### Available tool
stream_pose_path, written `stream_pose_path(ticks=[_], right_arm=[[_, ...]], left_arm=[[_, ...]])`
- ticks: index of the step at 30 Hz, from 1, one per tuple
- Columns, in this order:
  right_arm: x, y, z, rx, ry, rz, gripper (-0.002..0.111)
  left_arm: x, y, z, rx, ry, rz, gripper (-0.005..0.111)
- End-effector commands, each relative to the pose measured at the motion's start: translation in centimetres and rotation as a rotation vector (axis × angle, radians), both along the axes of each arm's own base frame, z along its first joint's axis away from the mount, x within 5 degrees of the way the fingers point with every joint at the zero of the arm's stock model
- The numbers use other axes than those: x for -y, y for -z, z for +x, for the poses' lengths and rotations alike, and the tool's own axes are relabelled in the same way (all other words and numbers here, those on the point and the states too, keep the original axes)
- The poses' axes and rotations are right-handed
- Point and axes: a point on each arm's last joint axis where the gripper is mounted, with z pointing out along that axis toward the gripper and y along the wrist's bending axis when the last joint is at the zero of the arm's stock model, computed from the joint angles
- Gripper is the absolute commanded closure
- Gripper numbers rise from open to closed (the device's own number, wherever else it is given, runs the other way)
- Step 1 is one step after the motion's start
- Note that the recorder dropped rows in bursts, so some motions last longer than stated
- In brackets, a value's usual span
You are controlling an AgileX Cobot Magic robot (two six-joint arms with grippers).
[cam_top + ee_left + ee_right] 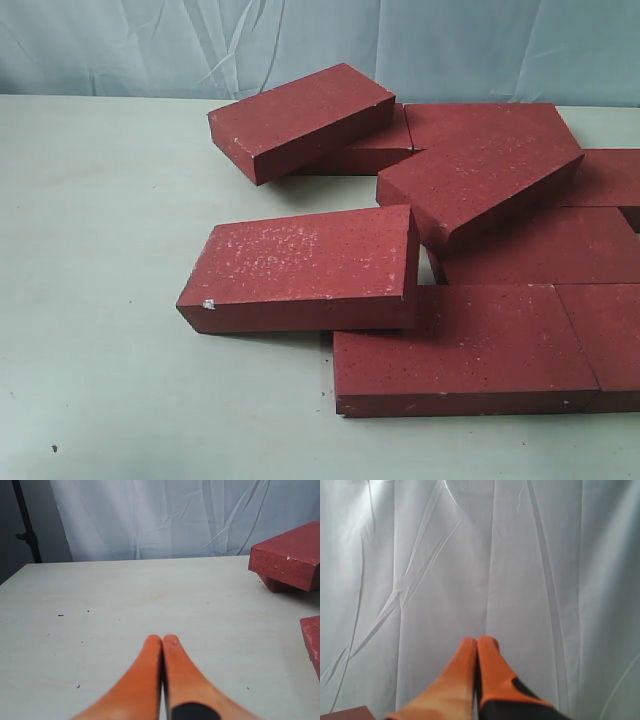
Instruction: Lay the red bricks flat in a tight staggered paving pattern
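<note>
The red bricks [500,340] are all bunched up on the right half of the table [100,220], and it's a jumble rather than a pattern. Closest to us, the front brick [460,345] lies flat, with a flat neighbour [612,340] butted against its right end. The speckled brick [305,265] sits tilted, and its right end seems to rest on the front brick's back edge. Further back, the rear brick [300,120] is also tilted and lies over a lower brick [378,152]. In the middle, the big angled brick [480,170] leans across a flat one [545,250] beneath it.

The left end effector [162,639] is closed. We can see its orange fingers [147,670] pressed tip to tip with nothing between them, over bare table. From its wrist camera, a stacked pair of bricks [292,555] shows off to one side, well apart from the tips, plus the corner of another brick [312,645].

The right end effector [477,640] is closed too and empty, aimed at the white cloth backdrop [470,555]. A sliver of brick [345,713] just peeks in at the frame edge.
</note>
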Motion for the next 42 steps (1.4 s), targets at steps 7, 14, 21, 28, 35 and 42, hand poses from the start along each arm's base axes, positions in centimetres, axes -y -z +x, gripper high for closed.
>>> stream_pose_path(ticks=[7,14,21,28,35,42], right_arm=[[0.2,-5.3,3.5,-0.169,0.019,-0.013,0.109],[0.1,-5.1,4.9,-0.205,-0.01,0.086,0.109],[0.1,-4.5,6.4,-0.321,-0.019,0.128,0.109],[-0.1,-4.8,8.5,-0.593,-0.026,0.136,0.109],[-0.5,-4.2,11.8,-0.907,-0.059,0.185,0.109],[-2.2,-0.8,15.0,-1.195,-0.199,0.172,0.109]], left_arm=[[0.0,0.0,0.0,0.014,-0.004,-0.004,0.107],[0.0,0.0,0.0,0.014,-0.004,-0.004,0.107],[0.0,0.0,0.0,0.014,-0.004,-0.004,0.107],[0.0,0.0,0.0,0.014,-0.004,-0.004,0.107],[0.0,0.0,0.0,0.014,-0.004,-0.004,0.107],[0.0,0.0,0.0,0.014,-0.004,-0.004,0.107]])
